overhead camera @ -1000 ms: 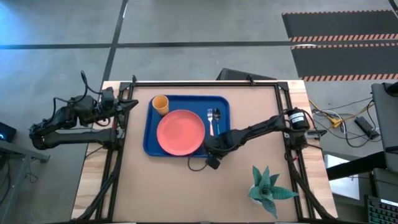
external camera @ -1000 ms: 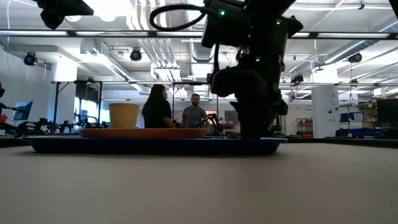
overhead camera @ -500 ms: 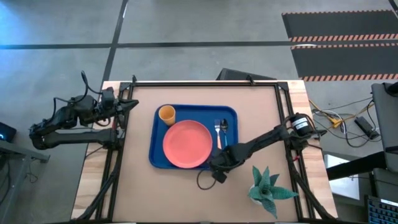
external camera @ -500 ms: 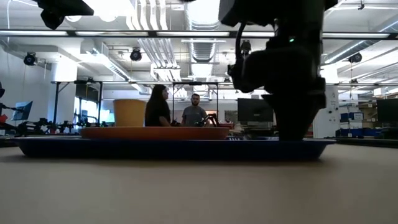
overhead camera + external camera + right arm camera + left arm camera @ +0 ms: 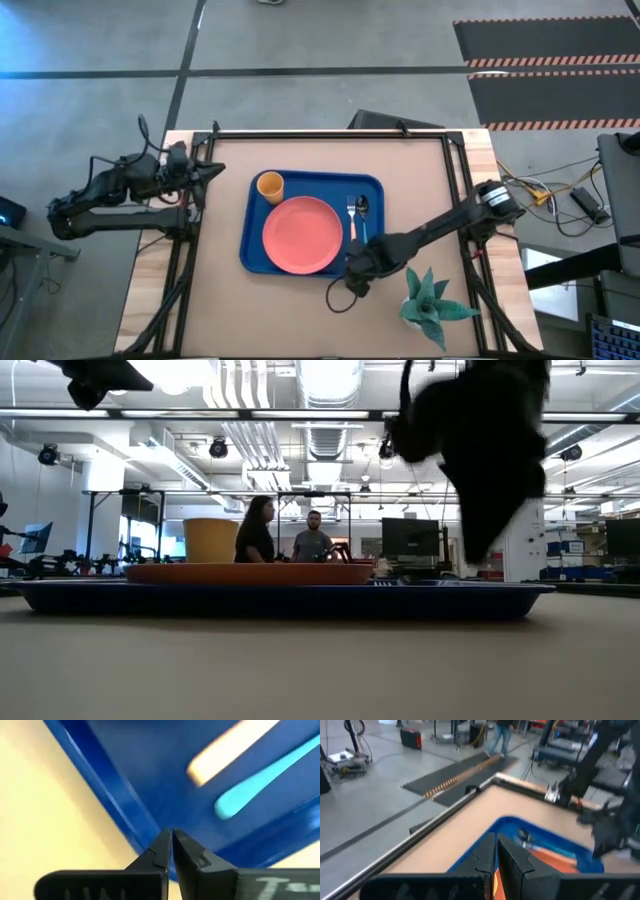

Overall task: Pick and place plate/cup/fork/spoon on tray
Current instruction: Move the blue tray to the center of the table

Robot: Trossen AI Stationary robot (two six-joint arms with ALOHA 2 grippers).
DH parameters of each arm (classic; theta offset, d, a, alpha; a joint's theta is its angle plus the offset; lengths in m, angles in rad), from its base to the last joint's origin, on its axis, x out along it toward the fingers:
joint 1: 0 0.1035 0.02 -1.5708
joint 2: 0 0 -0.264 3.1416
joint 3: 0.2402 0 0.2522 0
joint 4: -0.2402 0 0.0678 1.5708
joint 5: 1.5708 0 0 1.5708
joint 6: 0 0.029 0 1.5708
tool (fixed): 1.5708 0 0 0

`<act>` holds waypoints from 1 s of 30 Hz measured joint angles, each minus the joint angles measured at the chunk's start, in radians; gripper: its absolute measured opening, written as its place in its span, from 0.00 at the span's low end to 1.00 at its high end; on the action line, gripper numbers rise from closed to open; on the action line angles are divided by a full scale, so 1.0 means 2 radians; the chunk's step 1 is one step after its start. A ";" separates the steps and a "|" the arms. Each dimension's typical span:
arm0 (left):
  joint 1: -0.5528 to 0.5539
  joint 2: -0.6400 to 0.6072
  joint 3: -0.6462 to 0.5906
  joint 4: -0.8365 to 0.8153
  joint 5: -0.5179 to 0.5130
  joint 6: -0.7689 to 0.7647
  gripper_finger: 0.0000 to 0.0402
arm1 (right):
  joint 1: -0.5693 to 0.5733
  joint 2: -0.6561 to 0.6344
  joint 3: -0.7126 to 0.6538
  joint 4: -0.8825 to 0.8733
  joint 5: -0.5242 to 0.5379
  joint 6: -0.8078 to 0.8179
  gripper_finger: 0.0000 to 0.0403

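The blue tray (image 5: 247, 235) lies mid-table. On it are the pink plate (image 5: 302, 234), the yellow cup (image 5: 269, 186), the orange-handled fork (image 5: 351, 214) and the teal-handled spoon (image 5: 362, 210). My right gripper (image 5: 353, 262) is shut and hangs just above the tray's near right corner (image 5: 125, 810). The low view shows it raised clear of the rim (image 5: 500, 588). The fork's handle end (image 5: 225, 750) and the spoon's handle end (image 5: 250, 785) lie beyond its fingertips. My left gripper (image 5: 212, 170) is shut and empty, past the tray's far left corner.
A small potted plant (image 5: 430, 305) stands at the near right, close to my right arm. A dark cable loop (image 5: 340, 295) hangs below my right wrist. Black frame rails (image 5: 185, 260) run along the table's sides. Two people (image 5: 255, 532) stand in the room beyond the table.
The tray, with everything on it, has slid toward the table's near and right edges along with my right gripper, then stopped. My right gripper has since risen off the tray's near right corner and drawn back a little toward the near right.
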 joint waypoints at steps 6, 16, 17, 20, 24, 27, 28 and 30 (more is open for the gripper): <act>0.000 0.034 -0.012 -0.062 0.046 -0.001 0.00 | -0.004 -0.075 0.019 0.002 0.123 -0.005 0.02; -0.046 0.156 -0.070 -0.065 0.136 -0.016 0.00 | -0.004 -0.217 0.025 0.009 0.268 -0.069 0.02; -0.057 0.167 -0.071 -0.064 0.139 -0.021 0.00 | -0.004 -0.229 0.025 0.009 0.277 -0.076 0.02; -0.098 0.194 -0.072 -0.063 0.142 -0.039 0.00 | -0.004 -0.260 0.025 0.009 0.300 -0.099 0.02; -0.151 0.229 -0.076 -0.066 0.132 -0.069 0.00 | -0.004 -0.285 0.025 0.009 0.316 -0.125 0.02; -0.177 0.251 -0.076 -0.065 0.123 -0.094 0.00 | -0.004 -0.292 0.025 0.009 0.327 -0.139 0.02; -0.184 0.258 -0.077 -0.065 0.119 -0.102 0.00 | -0.004 -0.292 0.025 0.009 0.327 -0.144 0.02; -0.194 0.271 -0.078 -0.065 0.117 -0.111 0.00 | -0.004 -0.292 0.025 0.009 0.328 -0.149 0.02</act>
